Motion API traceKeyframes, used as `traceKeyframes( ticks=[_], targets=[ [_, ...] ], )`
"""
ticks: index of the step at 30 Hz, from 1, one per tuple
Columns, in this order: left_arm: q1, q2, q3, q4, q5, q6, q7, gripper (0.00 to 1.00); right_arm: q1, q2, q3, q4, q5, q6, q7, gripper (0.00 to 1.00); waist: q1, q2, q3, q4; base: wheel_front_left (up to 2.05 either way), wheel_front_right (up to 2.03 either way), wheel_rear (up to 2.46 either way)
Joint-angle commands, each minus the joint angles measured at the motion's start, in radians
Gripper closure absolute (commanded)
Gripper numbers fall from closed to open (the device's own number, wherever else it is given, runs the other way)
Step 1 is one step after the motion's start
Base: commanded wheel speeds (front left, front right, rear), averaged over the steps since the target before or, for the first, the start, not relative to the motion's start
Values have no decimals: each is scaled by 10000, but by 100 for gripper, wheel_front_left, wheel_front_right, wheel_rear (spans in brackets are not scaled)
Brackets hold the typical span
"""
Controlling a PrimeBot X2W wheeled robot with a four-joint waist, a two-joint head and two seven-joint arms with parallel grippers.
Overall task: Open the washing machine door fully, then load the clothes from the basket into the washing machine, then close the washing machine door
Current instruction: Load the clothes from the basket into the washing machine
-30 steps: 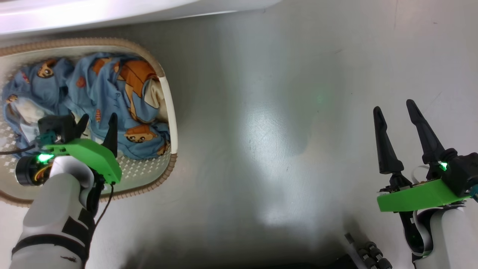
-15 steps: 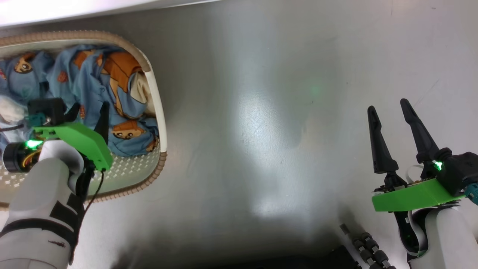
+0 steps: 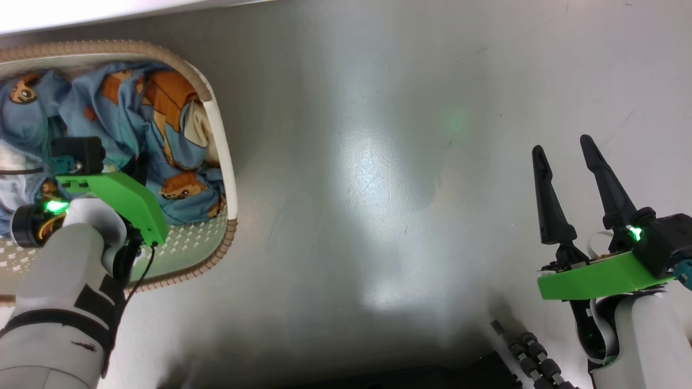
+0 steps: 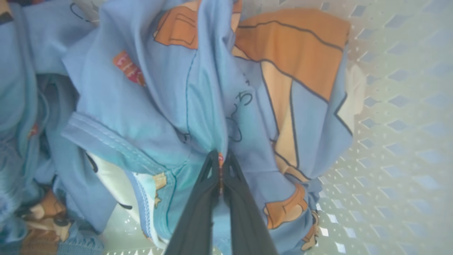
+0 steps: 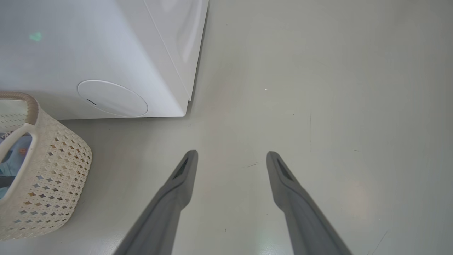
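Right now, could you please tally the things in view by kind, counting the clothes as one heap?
Washing machine: 1
Basket: 1
Heap of clothes: 1
Tools: 2, the left tool shut on the clothes, the right tool open
Total: 5

Smooth pale grey floor (image 3: 378, 189), glossy, soft bright glare patch (image 3: 394, 297), faint scratches (image 5: 310, 131)

The clothes (image 3: 162, 140) are being contained in the basket (image 3: 223, 156), itself being borne by the floor (image 3: 378, 189) just before the washing machine (image 5: 106, 53). The left end effector (image 4: 220, 159) is being held among them, the right end effector (image 3: 560, 144) over the floor, well apart to the right.
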Motion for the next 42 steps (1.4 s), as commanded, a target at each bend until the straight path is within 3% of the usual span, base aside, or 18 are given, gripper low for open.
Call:
traceKeyframes(
  ticks=[1, 9, 21, 28, 42],
  targets=[
    [189, 384, 80, 9, -126, -15, 15, 100, 274, 56, 192, -184, -14, 16, -118, 0, -1, 0, 2, 3, 0, 0, 0],
    [255, 506, -234, -77, -518, -15, -499, 100, 189, 60, 156, -125, -34, 16, -118, 0, -1, 0, -221, 71, 0, 0, 0],
    [1075, 616, -320, -982, -972, -15, -1212, 100, 133, -87, 216, 70, 33, 16, -118, 0, -1, 0, -1591, 246, 0, 0, 0],
    [2126, 777, 692, -2882, -535, 37, -1221, 100, 283, -209, 262, 215, 91, 16, -118, 0, -1, 0, -2454, 394, 0, 0, 0],
    [5500, -29, 3396, -6843, 1329, 155, -1224, 100, 1059, -444, 429, 693, 288, 16, -118, 0, -1, 0, -5023, 611, 0, 0, 0]
  ],
)
